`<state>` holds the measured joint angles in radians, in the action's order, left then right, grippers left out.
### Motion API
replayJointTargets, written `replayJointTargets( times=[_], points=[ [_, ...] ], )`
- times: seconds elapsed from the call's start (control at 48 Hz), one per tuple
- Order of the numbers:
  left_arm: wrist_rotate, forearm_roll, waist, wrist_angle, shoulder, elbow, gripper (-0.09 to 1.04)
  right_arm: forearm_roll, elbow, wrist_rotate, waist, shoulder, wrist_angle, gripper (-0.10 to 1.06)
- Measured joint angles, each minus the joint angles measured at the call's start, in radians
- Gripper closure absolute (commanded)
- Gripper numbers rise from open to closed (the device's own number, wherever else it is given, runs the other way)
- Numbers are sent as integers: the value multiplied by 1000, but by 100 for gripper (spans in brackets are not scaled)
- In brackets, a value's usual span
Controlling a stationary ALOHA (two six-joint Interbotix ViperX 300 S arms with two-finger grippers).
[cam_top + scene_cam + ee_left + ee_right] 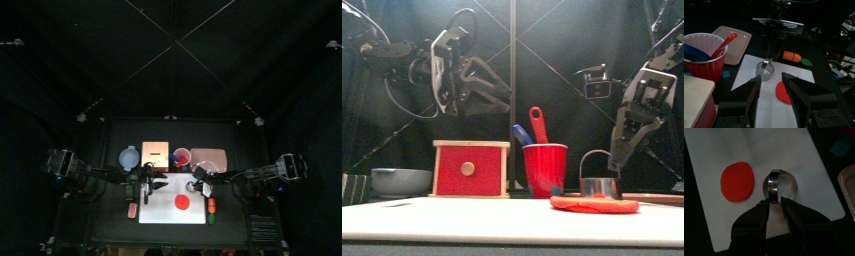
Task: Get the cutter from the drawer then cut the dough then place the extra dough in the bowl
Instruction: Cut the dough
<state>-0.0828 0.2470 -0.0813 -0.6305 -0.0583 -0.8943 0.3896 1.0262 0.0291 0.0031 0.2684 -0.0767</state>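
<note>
While the right tool (pixel 776 201) is pinching the wire handle of the round metal cutter (pixel 781 183), its jaws are closing down to a narrow slit on that wire. The cutter is standing upright over a bare part of the white cutting board (pixel 724 228). I cannot tell whether its rim is touching the board.

The red dough disc (pixel 737 181) is lying flat on the same board, just beside the cutter but apart from it. From the cutter it is sitting toward the table's front and slightly toward the left arm's side. It is a little oval, its long axis running left to right across the table. By my judgement the coming move is calling for a short carry frontward until the ring is centring over the dough, then a press down. The right arm is the nearer one.

The left tool (pixel 771 78) is hovering above the board's left side, jaws spread wide and holding nothing.

At the back, the blue-grey bowl (pixel 400 182) is showing nothing inside it from above. The red cup (pixel 545 170) is holding a blue toy knife (pixel 521 134) and a red toy knife (pixel 539 122). The pink tray (pixel 737 35) is lying bare. The pale wooden box (pixel 472 168) is standing with its red front looking pushed in.
</note>
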Motion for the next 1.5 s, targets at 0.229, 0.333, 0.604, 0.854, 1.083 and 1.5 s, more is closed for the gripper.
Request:
replayJointTargets(
  times=[0.229, 0.333, 0.604, 0.854, 1.083, 1.5],
  points=[
    [0, 5, 0, 0, 2, 0, 16, -17, 0, 2, -25, 0, 15, 35],
    [0, 6, 0, 0, 5, 0, 16, -18, -2, 0, -29, 0, 18, 35],
    [0, 6, -2, 0, 11, 0, 16, -38, -12, -2, -29, 0, 18, 35],
    [0, 6, 0, 2, 11, 0, 16, -26, -9, 0, -49, 0, 20, 31],
    [0, 6, 0, 0, 11, 0, 16, -9, -8, 2, -72, 0, 20, 23],
    [-2, 20, 0, 0, 11, 0, 16, -34, 11, 3, -110, 0, -6, 24]
  ],
)
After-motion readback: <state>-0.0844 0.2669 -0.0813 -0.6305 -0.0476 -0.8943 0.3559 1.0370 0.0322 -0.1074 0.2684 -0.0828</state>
